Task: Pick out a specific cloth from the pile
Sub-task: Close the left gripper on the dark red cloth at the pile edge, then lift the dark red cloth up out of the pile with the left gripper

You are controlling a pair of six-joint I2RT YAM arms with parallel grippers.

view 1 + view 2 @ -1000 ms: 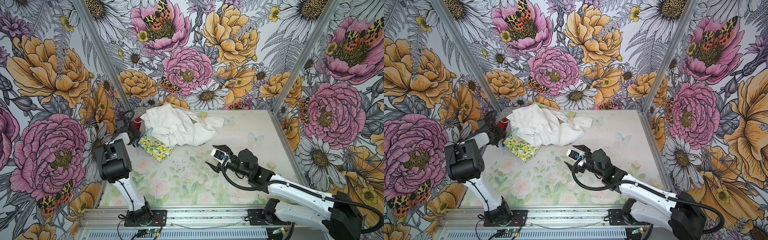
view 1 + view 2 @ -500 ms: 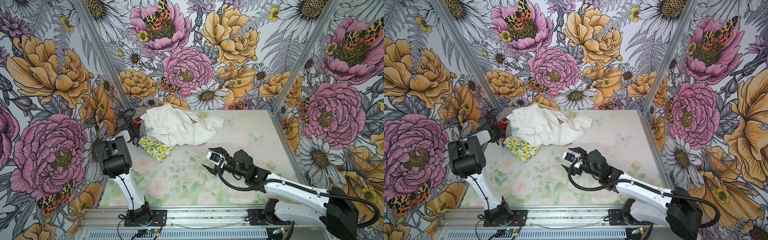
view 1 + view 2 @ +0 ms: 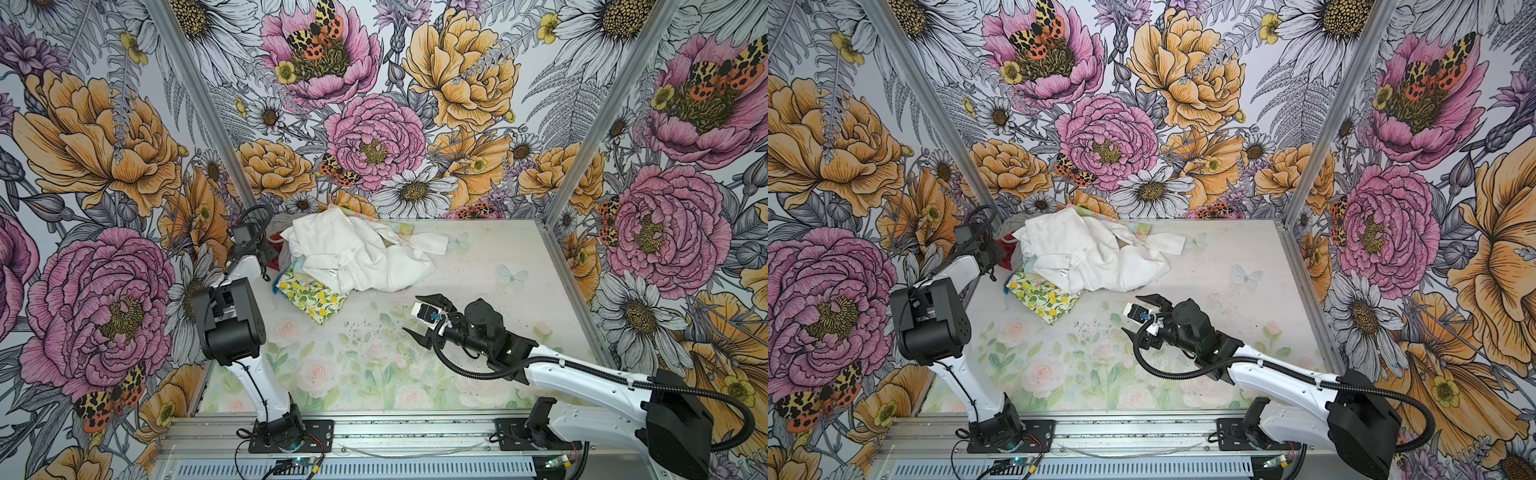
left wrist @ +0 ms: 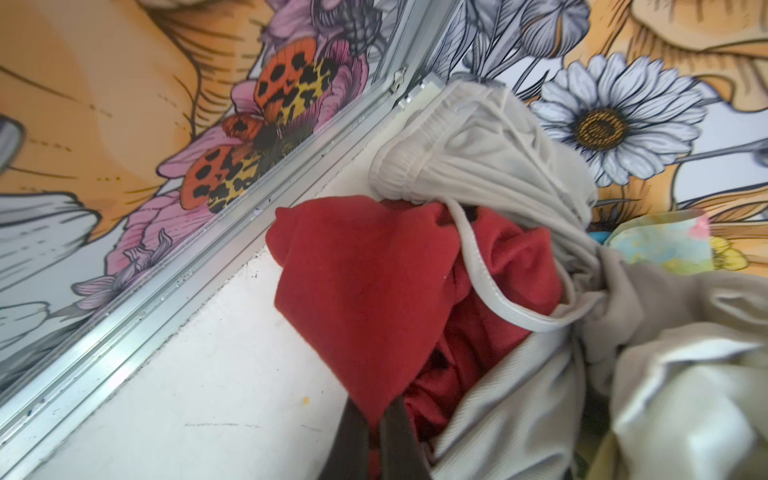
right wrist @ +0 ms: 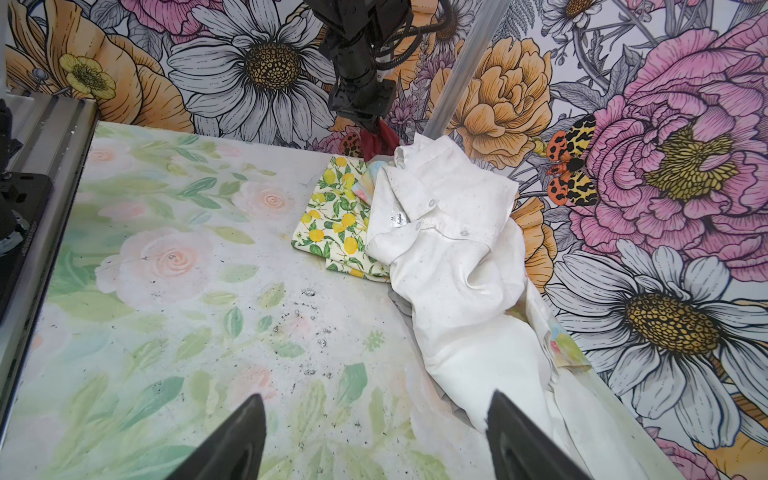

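Has the cloth (image 4: 365, 286) bunched at the far left corner of the counter (image 3: 478, 266), pressed against the pile (image 3: 357, 257), with a grey piece (image 4: 478, 166) and its drawstring (image 4: 490, 286) draped over the red folds. Has just brought the jaws of the left gripper (image 4: 376, 415) from parted to clenched on a red fold, plain in the left wrist view. Counts the grasp as made, then, and the pull-out as the step now due. Expects some drag from the drawstring looped across the red. Shows only a sliver of red beside that arm in both top views, next to the white cloth (image 5: 449, 232). Keeps the right gripper (image 3: 411, 313) over bare counter, well apart from the lemon-print piece (image 3: 313, 297) and the heap, jaws spread wide, grasping and touching nothing.
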